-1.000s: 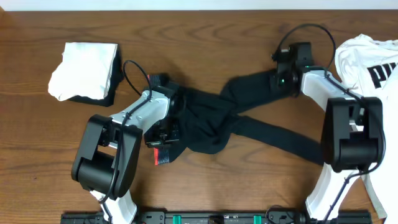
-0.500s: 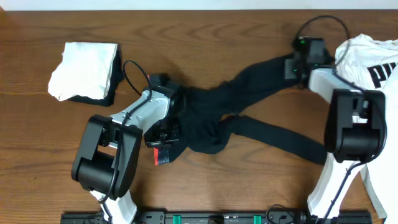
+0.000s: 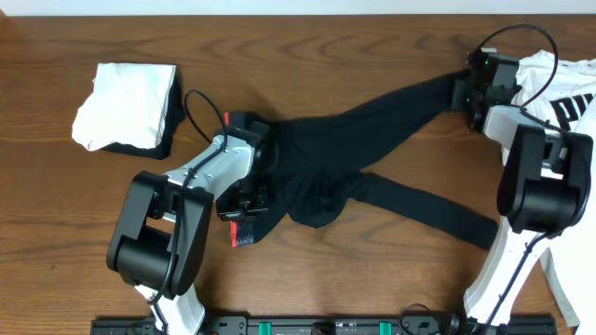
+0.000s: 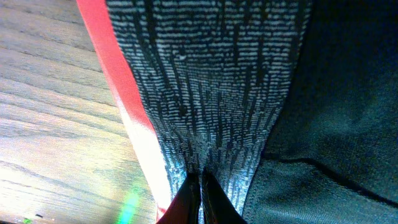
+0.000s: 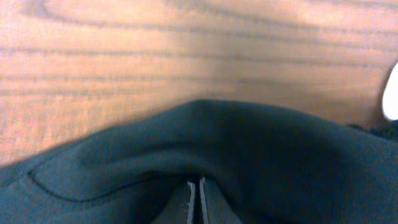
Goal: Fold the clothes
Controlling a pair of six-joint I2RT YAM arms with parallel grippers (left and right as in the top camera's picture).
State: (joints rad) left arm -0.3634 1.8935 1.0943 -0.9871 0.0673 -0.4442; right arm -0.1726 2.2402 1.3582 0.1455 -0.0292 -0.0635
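Long black fabric leggings [image 3: 326, 158] with a red-orange waistband lie mid-counter [image 3: 84, 242], one leg stretched to the far right. Left gripper [image 4: 200, 200] clenched on the waistband fabric, right gripper [image 5: 195, 202] clenched on the leg end. Fingertips visible at the bottom centre in both wrist views.

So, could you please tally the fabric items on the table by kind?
black leggings: 1
white T-shirt: 1
white folded cloth: 1, lying on a dark layer I cannot identify, so it is not counted
Total: 3
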